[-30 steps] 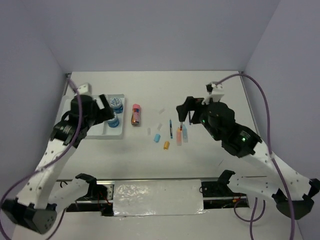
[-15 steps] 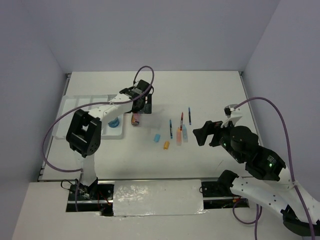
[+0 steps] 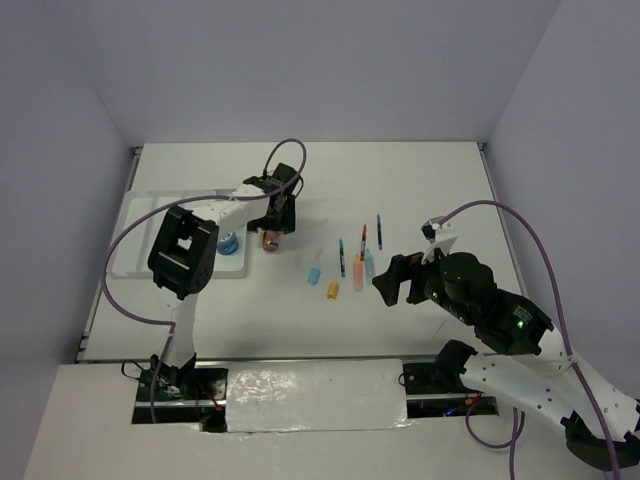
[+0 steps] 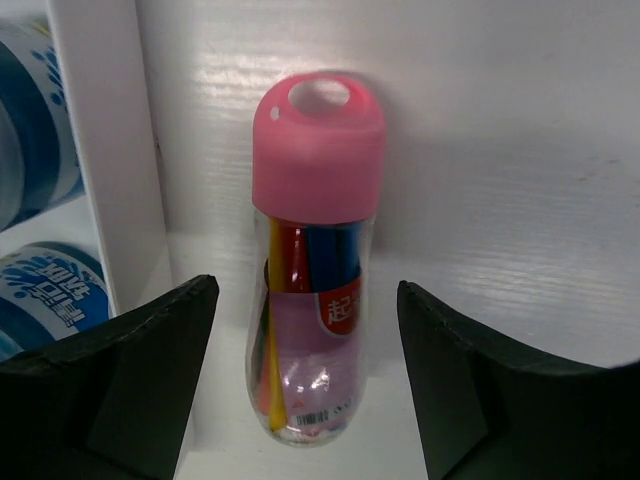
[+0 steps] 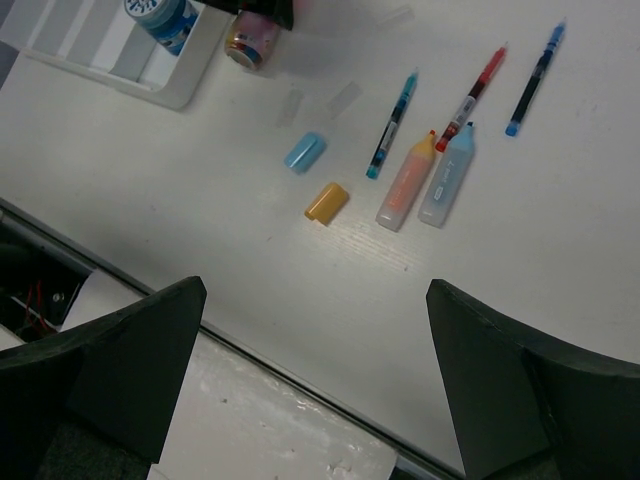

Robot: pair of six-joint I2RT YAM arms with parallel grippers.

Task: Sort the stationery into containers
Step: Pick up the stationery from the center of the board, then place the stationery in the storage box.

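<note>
Stationery laid out on the tabletop (image 5: 180, 230) under the right end effector (image 5: 315, 292).

The end effector's two dark fingers (image 5: 115, 375) stand wide apart at the lower corners, with bare surface between them. Past them a peach piece (image 5: 407, 181) and a light-blue piece (image 5: 447, 175) lie just beside each other. Beyond these, a teal pen (image 5: 392, 125), a red pen (image 5: 473, 95) and a blue pen (image 5: 532, 78) lie roughly parallel. To the left are an orange cap (image 5: 327, 201), a light-blue cap (image 5: 304, 151) and two clear pieces (image 5: 290, 106). At top left the white tray (image 5: 150, 88) holds a blue-white roll (image 5: 163, 18). The pink-orange cylinder (image 5: 250, 40) lies just beside the tray, its far end under a dark shape (image 5: 262, 8).
</note>
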